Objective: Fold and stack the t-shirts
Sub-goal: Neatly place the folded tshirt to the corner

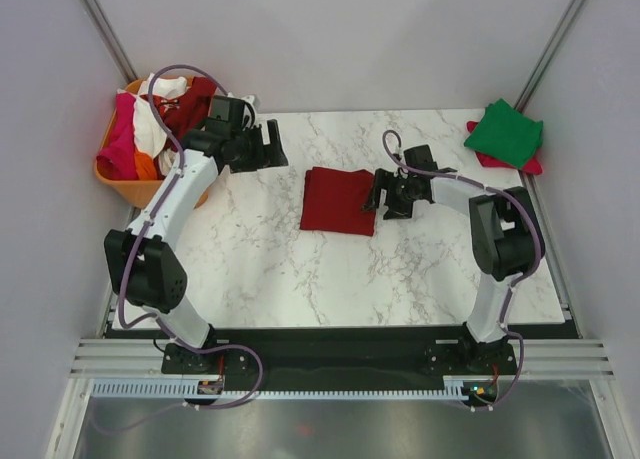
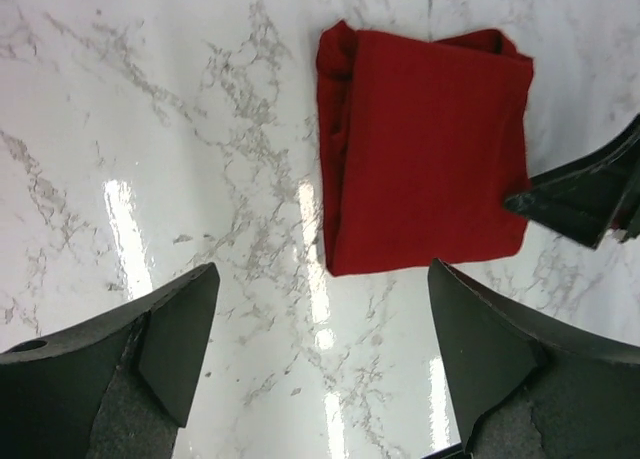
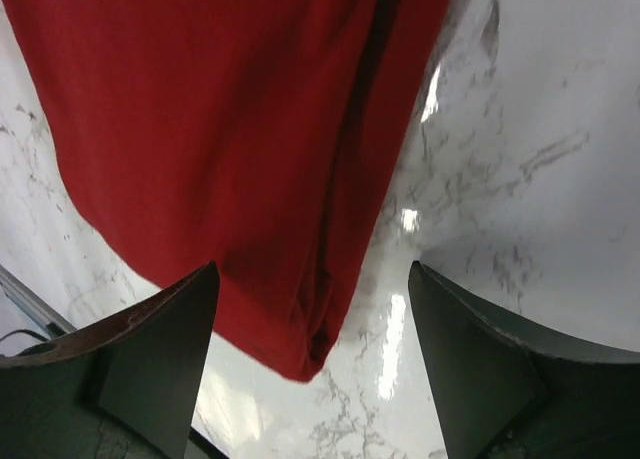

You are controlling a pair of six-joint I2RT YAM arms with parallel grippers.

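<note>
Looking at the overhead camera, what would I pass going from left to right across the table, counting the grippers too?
orange basket → left gripper → folded dark red t-shirt → right gripper → folded green t-shirt

folded t-shirts (image 1: 338, 200) (image 1: 505, 131) (image 1: 530, 165): 3 | basket (image 1: 135, 191): 1 | arms (image 1: 170, 204) (image 1: 500, 229): 2

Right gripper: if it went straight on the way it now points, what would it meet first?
The folded dark red t-shirt: its edge lies right ahead of the open right gripper. Depth is unclear, so it might touch the table first.
</note>
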